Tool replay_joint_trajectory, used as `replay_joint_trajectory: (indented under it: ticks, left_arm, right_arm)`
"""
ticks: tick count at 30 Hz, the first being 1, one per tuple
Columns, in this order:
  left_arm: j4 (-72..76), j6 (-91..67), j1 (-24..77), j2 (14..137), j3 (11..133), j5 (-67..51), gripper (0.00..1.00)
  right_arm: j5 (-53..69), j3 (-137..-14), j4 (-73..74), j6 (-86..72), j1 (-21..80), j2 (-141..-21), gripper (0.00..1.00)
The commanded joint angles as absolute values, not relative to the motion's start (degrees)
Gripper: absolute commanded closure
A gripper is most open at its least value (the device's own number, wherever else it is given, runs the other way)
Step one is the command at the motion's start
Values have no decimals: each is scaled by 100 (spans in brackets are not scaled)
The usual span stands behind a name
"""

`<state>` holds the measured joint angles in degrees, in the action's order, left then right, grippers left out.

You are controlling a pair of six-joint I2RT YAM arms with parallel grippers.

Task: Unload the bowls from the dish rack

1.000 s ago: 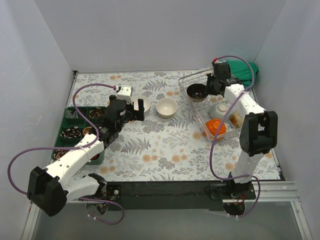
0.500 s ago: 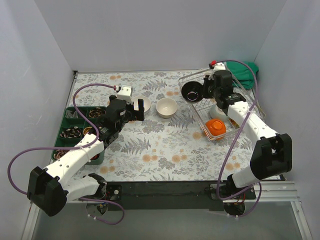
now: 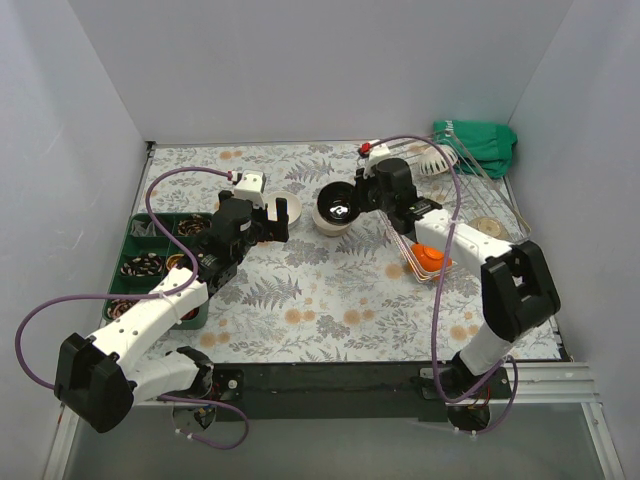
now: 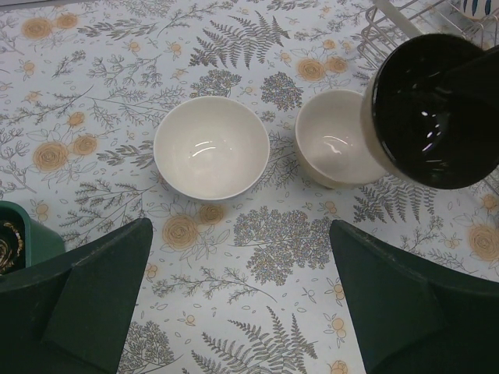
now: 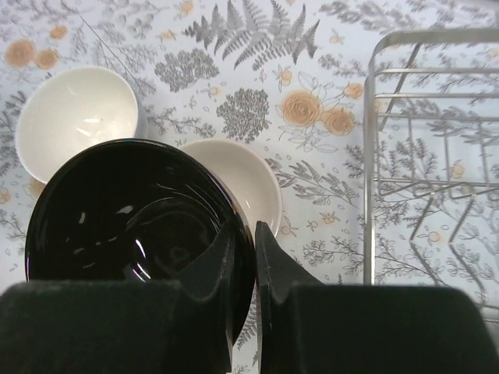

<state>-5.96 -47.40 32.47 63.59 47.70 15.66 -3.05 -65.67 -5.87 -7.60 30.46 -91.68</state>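
Gripping the rim of the dark brown bowl (image 5: pixel 125 210), the right hand (image 5: pixel 242 234) has one finger inside the glossy bowl and one outside, closed narrow on the wall. The bowl is out of the dish rack (image 5: pixel 369 171) and hangs tilted to the left of it, above the floral surface (image 3: pixel 300 290). It sits directly over a cream bowl (image 5: pixel 245 183) that stands upright on the surface and is partly covered from the right wrist view; whether the two bowls touch I cannot tell.

Just left of the cream bowl stands a white bowl (image 4: pixel 210 148), upright and apart from it by a narrow strip of surface. The left hand (image 4: pixel 240 230) hovers on the near side of this white bowl with its fingers spread wide, holding nothing.

In the rack, an orange bowl (image 3: pixel 430 258) lies at the near end. A white ribbed bowl (image 3: pixel 432 160) shows at the far end, and a tan one (image 3: pixel 487 228) toward the right edge — its exact seating among the prongs is too small to make out. A green cloth (image 3: pixel 480 140) lies bunched at the far right corner, just beyond the rack. A green compartment tray (image 3: pixel 140 245) sits at the left edge of the surface, beside the left arm.
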Motion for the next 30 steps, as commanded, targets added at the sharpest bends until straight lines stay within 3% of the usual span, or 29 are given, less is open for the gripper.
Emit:
replay_joint_trajectory:
  ticks: [1, 18, 24, 30]
  left_arm:
    - [-580, -4746, 3252, 6223, 4772, 1635, 2]
    - [-571, -4746, 3252, 6205, 4772, 1626, 2]
    - [-571, -4746, 3243, 6223, 4772, 1626, 2]
    - [-571, -4746, 3252, 6223, 4773, 1608, 2]
  right_arm:
    - [-202, -6890, -1441, -826, 3129, -9692, 99]
    - [-519, -7172, -1802, -835, 3129, -10625, 98]
    - [-378, -7216, -1810, -853, 3129, -10810, 90]
    - [-272, -7207, -1793, -800, 3138, -10863, 73]
